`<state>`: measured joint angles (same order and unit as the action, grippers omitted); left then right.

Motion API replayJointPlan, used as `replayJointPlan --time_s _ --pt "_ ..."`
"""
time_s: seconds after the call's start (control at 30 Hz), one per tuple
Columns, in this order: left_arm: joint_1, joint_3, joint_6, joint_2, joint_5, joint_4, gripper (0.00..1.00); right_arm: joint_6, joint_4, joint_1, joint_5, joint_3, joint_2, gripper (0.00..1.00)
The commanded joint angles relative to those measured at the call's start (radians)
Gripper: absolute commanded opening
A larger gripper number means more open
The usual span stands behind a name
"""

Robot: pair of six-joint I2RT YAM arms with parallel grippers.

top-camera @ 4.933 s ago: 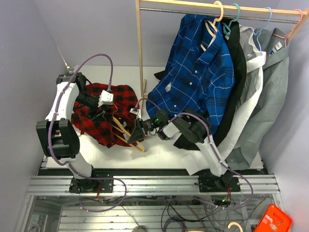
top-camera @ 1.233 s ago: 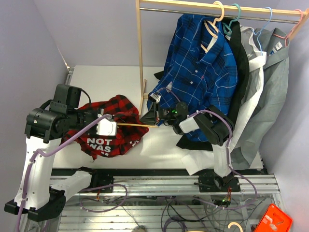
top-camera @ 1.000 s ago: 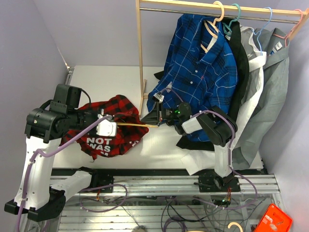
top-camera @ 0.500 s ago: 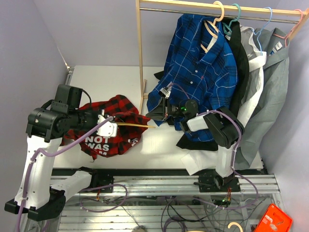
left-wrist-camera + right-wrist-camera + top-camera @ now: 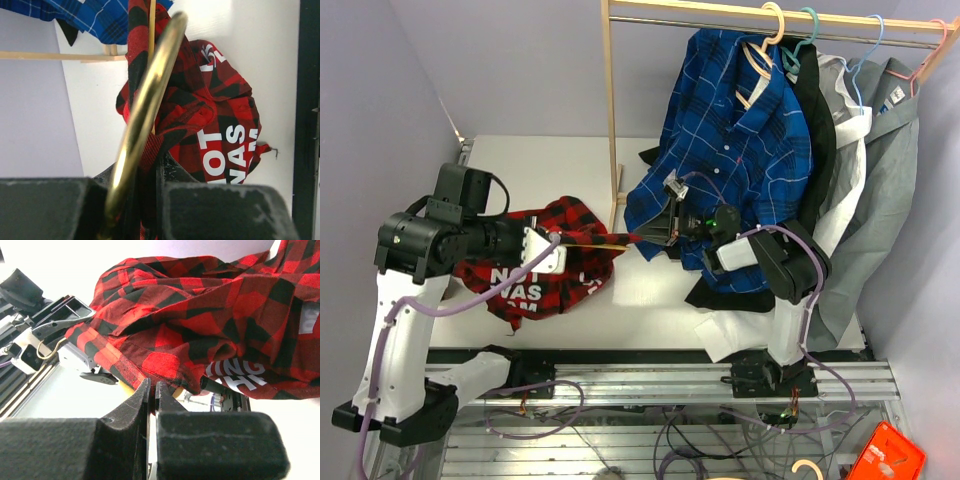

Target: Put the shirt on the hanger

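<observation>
The shirt (image 5: 535, 290) is bunched left of centre in the top view, over the white tabletop (image 5: 540, 165), with its white lettering facing up. The hanger (image 5: 147, 105) runs through its upper edge, a thin bar reaching toward frame centre. The left fingers (image 5: 225, 212) pinch the hanger's body together with red cloth. The right fingers (image 5: 215, 450) are pressed almost together on the shirt's edge at the bar's right end, just beside a hanging blue shirt (image 5: 730, 150).

A white desk (image 5: 540, 165) carries the crumpled red-and-black plaid shirt (image 5: 520, 290) at its left side. A wooden rack post (image 5: 611, 120) stands mid-desk. Hems of hanging garments (image 5: 740, 335) pool at right.
</observation>
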<state>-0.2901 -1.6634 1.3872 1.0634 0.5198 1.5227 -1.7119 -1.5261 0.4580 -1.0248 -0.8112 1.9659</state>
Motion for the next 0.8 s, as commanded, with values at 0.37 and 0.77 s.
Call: replayJointPlan --time_s 0.37,0.77 --pt "-0.004 0.075 -0.009 -0.012 -0.313 -0.075 0.07 0.005 -0.292 -0.098 0.016 -0.053 0.002 0.0" --pt "-0.006 0.261 -0.112 -0.037 -0.56 -0.359 0.07 0.419 0.345 -0.091 -0.024 -0.065 -0.271 0.0"
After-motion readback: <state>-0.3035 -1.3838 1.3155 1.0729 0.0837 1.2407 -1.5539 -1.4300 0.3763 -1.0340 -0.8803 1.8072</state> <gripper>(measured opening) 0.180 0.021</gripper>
